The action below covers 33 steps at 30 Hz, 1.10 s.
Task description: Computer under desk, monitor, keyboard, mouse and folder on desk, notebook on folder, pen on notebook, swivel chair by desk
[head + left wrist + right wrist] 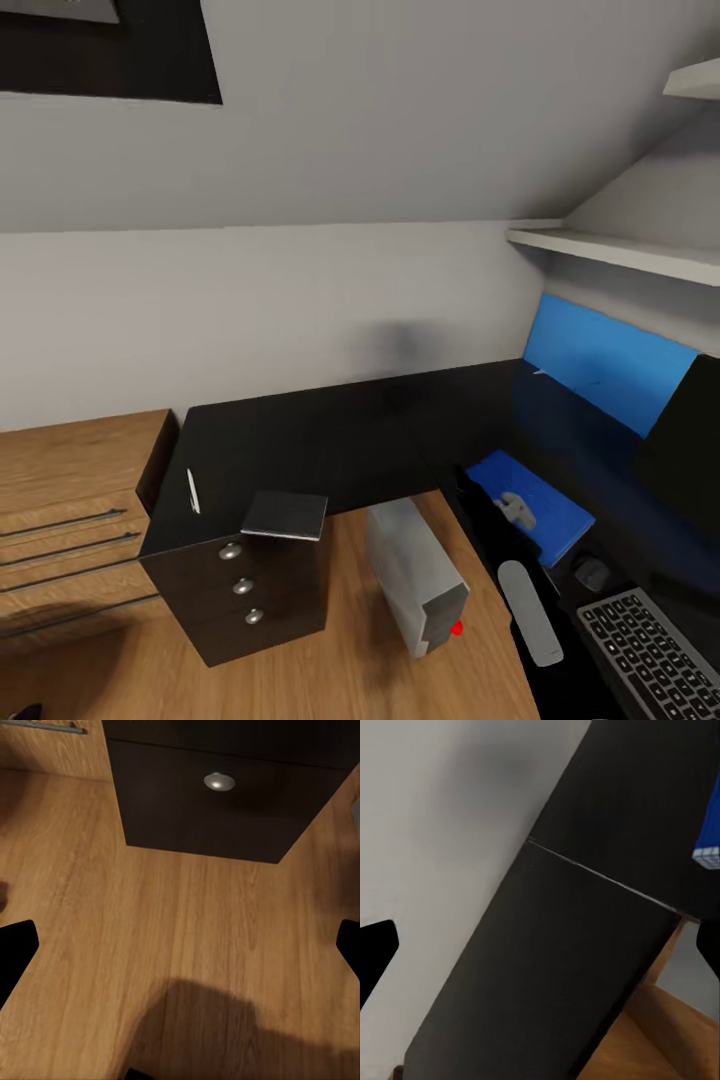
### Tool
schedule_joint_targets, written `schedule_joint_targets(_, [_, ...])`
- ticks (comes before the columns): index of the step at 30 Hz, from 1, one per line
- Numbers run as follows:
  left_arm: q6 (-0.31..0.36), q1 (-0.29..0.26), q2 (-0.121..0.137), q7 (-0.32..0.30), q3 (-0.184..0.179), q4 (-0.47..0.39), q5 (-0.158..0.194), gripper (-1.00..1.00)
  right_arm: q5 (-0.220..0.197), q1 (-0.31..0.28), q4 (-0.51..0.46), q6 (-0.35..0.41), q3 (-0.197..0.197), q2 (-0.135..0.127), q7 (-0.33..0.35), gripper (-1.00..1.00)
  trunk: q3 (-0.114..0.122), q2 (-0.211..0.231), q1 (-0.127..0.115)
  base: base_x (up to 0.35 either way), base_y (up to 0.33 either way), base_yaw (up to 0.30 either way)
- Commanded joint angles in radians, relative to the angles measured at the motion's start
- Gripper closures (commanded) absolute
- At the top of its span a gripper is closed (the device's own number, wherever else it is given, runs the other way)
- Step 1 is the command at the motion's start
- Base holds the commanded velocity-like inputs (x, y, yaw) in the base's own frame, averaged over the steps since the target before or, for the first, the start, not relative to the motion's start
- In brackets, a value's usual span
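Folder placed, notebook and pen left.
Head view: we see folder (530,502) beside mouse (592,573) and keyboard (655,650); notebook (286,515), pen (193,491) far left on desk (350,440); computer (415,575) underneath. Wrist views: left gripper (180,945) and right gripper (540,960) wide, empty.

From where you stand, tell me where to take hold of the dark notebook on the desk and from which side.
Grip the notebook by its front edge, coming in from the floor side with a hand. It lies flat on the desk above the drawers, and that edge seems to jut past the desk's front, so fingers could likely close above and below it. The pen lies apart, out of the way.
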Motion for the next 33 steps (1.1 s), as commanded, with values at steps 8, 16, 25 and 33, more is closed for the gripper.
schedule_joint_targets(8, [0.012, -0.001, 0.000, 0.006, -0.007, -0.004, 0.004, -1.00, -0.006, 0.001, -0.003, 0.159, 0.072, 0.001, -0.004, -1.00, 0.024, 0.055, -0.031, 0.000, 0.000, 0.000])
schedule_joint_targets(16, [0.105, -0.001, -0.002, 0.006, -0.005, -0.004, 0.001, -1.00, -0.004, 0.001, 0.008, 0.218, 0.207, 0.002, -0.008, -1.00, 0.049, 0.111, -0.061, 0.000, 0.000, 0.000])
schedule_joint_targets(25, [0.137, -0.001, -0.008, 0.006, -0.004, -0.004, -0.001, -1.00, 0.015, 0.004, 0.128, 0.221, 0.343, 0.001, -0.011, -1.00, 0.077, 0.174, -0.096, 0.000, 0.000, 0.000])
schedule_joint_targets(33, [0.141, -0.001, -0.015, 0.009, -0.003, -0.004, 0.000, -1.00, 0.154, 0.005, 0.271, 0.215, 0.469, 0.001, -0.013, -1.00, 0.102, 0.230, -0.126, 0.000, 0.000, 0.000])
